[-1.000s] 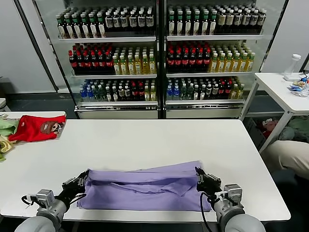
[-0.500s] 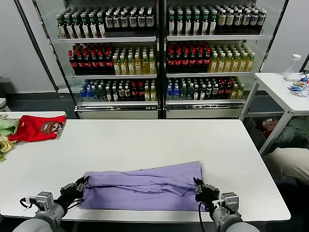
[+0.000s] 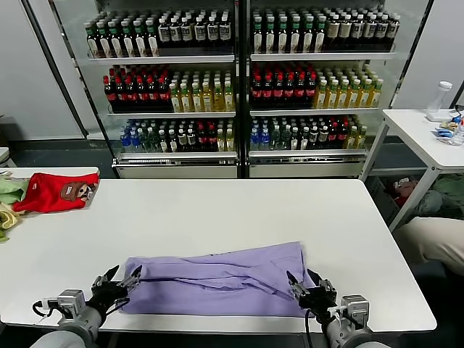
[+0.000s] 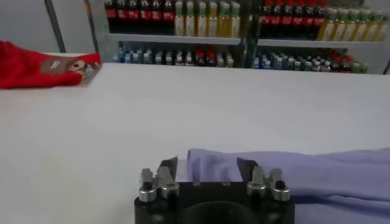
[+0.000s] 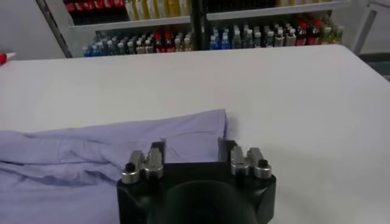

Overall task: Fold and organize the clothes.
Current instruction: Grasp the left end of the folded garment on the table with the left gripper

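The lavender T-shirt (image 3: 217, 279) lies folded into a long strip across the front of the white table (image 3: 217, 210), plain side up. My left gripper (image 3: 122, 278) is open at the strip's left end, its jaws spread on either side of the cloth edge. My right gripper (image 3: 304, 283) is open at the strip's right end in the same way. In the left wrist view the shirt (image 4: 317, 170) reaches in between the open left gripper (image 4: 207, 167). In the right wrist view the shirt (image 5: 91, 152) lies in front of the open right gripper (image 5: 192, 149).
A red shirt (image 3: 54, 190) with a brown print lies at the table's far left, beside green (image 3: 11, 190) and yellow (image 3: 6, 216) garments. Drink coolers (image 3: 239, 87) stand behind. A side table (image 3: 424, 134) with a bottle (image 3: 438, 100) stands at the right.
Both grippers held the shirt's ends and drew them down toward the front edge; now both have opened and let the cloth rest on the table.
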